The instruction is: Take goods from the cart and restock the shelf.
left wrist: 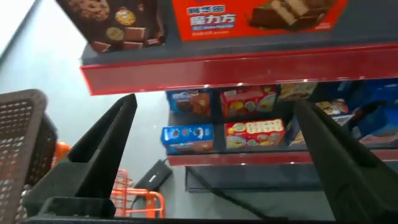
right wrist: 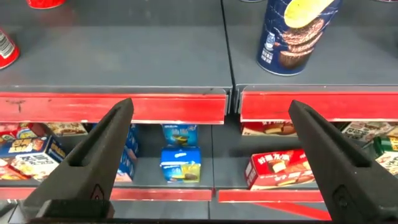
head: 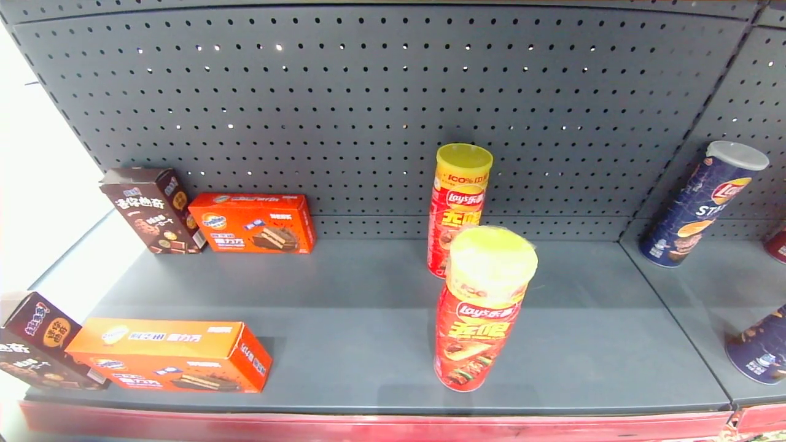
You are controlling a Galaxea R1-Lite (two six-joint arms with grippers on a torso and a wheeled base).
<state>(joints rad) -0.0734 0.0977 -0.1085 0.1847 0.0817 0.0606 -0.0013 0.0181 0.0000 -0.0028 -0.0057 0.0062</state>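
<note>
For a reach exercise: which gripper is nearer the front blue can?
Right. The right gripper hangs below the shelf edge near the front blue can; the left gripper below the orange box.

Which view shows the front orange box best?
The head view: the whole front orange box lies at the front edge of the shelf. The left wrist view catches just its lower front face, from below.

- A shop aisle: a grey metal shelf (head: 368,319) with a perforated back panel (head: 368,92) and a red strip (head: 368,425) along its front edge.
- Packaged snacks are lined up front to back. Two red chip cans (head: 485,307) stand mid-shelf, biscuit boxes (head: 252,222) are at nine o'clock of them, and blue chip cans (head: 700,209) are at three o'clock in the next bay.
- Lower shelves (left wrist: 249,158) carry more boxed biscuits behind similar red strips.
- A dark mesh basket (left wrist: 25,143) sits beside the shelving.
</note>
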